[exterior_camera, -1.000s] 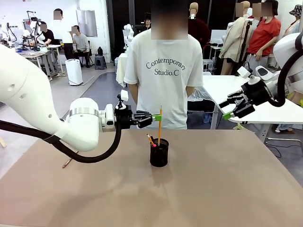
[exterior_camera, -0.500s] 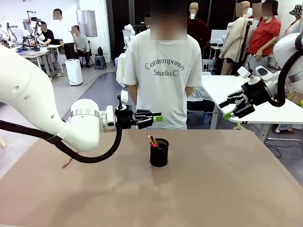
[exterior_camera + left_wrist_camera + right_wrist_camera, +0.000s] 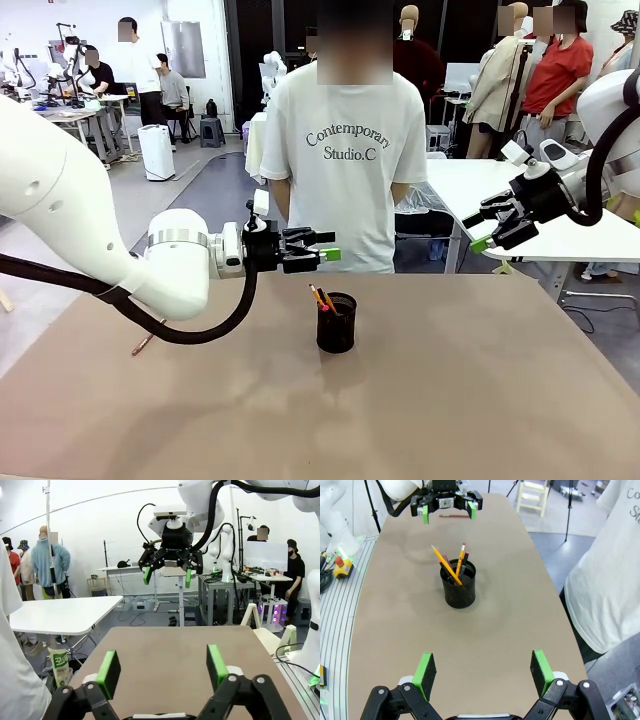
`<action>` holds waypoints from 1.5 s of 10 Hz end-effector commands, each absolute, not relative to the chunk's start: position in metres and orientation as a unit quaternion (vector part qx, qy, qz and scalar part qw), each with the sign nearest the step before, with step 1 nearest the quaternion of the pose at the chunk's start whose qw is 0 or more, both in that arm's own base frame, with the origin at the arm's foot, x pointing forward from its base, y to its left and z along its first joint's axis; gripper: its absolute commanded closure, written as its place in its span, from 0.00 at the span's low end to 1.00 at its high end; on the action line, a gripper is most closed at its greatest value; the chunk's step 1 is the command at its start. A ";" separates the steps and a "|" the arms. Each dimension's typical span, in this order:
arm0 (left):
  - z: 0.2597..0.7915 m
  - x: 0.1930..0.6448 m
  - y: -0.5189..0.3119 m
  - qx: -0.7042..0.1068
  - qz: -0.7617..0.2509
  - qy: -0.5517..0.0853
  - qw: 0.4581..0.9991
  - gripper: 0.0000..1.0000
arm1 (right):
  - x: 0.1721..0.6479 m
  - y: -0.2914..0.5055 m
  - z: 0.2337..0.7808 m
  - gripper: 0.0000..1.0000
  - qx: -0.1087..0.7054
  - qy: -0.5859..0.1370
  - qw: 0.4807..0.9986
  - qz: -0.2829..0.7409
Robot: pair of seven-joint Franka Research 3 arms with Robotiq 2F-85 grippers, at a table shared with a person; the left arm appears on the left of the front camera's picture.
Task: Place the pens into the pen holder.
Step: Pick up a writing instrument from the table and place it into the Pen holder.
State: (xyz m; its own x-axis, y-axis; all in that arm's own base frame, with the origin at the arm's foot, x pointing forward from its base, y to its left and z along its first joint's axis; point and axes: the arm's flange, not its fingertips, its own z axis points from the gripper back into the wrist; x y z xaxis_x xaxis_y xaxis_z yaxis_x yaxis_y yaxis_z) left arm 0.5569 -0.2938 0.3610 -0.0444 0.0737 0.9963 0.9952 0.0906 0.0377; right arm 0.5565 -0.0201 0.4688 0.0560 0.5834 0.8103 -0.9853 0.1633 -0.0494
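Observation:
The black mesh pen holder (image 3: pixel 336 324) (image 3: pixel 458 589) stands upright mid-table. A yellow-orange pen (image 3: pixel 444 563) and an orange pen with a pinkish-red end (image 3: pixel 461 556) lean inside it, and their tips (image 3: pixel 318 296) poke over the rim. A reddish-brown pen (image 3: pixel 145 343) (image 3: pixel 459 516) lies flat on the table near its left edge. My left gripper (image 3: pixel 325 246) (image 3: pixel 162 667) (image 3: pixel 448 513) hovers open and empty, above and just left of the holder. My right gripper (image 3: pixel 480 230) (image 3: pixel 482 672) (image 3: pixel 167 576) hangs open and empty, high beyond the table's right end.
A person in a white T-shirt (image 3: pixel 345 150) stands at the far edge of the brown table (image 3: pixel 450 400), right behind the holder. A white table (image 3: pixel 480 190) stands behind at the right.
The yellow-orange pen, held upright over the holder by my left gripper a second ago, now sits in the holder. The left gripper has opened and pulled back slightly left. The right arm is still.

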 end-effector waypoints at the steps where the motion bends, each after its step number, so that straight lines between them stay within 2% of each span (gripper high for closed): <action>1: 0.363 0.555 -0.292 -0.485 -0.479 -0.547 0.486 0.00 | 0.557 -0.019 0.472 0.00 0.274 -0.356 0.678 0.582; 3: 0.364 0.553 -0.293 -0.471 -0.469 -0.551 0.505 0.00 | 0.557 -0.019 0.472 0.00 0.274 -0.356 0.678 0.582; 4: 0.362 0.556 -0.294 -0.485 -0.471 -0.549 0.491 0.00 | 0.557 -0.019 0.472 0.00 0.274 -0.356 0.678 0.582; 8: 0.361 0.556 -0.293 -0.482 -0.471 -0.549 0.494 0.00 | 0.557 -0.019 0.472 0.00 0.274 -0.356 0.678 0.582; 9: 0.366 0.551 -0.280 -0.445 -0.477 -0.503 0.567 0.00 | 0.557 -0.019 0.472 0.00 0.274 -0.356 0.678 0.582; 11: 0.391 0.531 -0.259 -0.415 -0.475 -0.501 0.593 0.00 | 0.557 -0.019 0.472 0.00 0.274 -0.356 0.678 0.582; 12: 0.405 0.524 -0.247 -0.364 -0.474 -0.485 0.638 0.00 | 0.557 -0.019 0.472 0.00 0.274 -0.356 0.678 0.582; 13: 0.420 0.514 -0.234 -0.304 -0.476 -0.434 0.702 0.00 | 0.557 -0.019 0.472 0.00 0.274 -0.356 0.678 0.582; 15: 0.443 0.497 -0.221 -0.234 -0.458 -0.412 0.752 0.00 | 0.557 -0.019 0.472 0.00 0.274 -0.356 0.678 0.582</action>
State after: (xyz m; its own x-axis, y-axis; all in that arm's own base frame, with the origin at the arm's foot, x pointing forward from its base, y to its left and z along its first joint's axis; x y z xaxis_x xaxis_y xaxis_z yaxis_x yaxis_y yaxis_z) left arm 0.5077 -0.2146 0.4337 0.1432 -0.4406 0.8862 0.8867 0.4549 0.0829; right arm 0.5565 -0.0202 0.4688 0.0563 0.5834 0.8103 -0.9853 0.1636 -0.0494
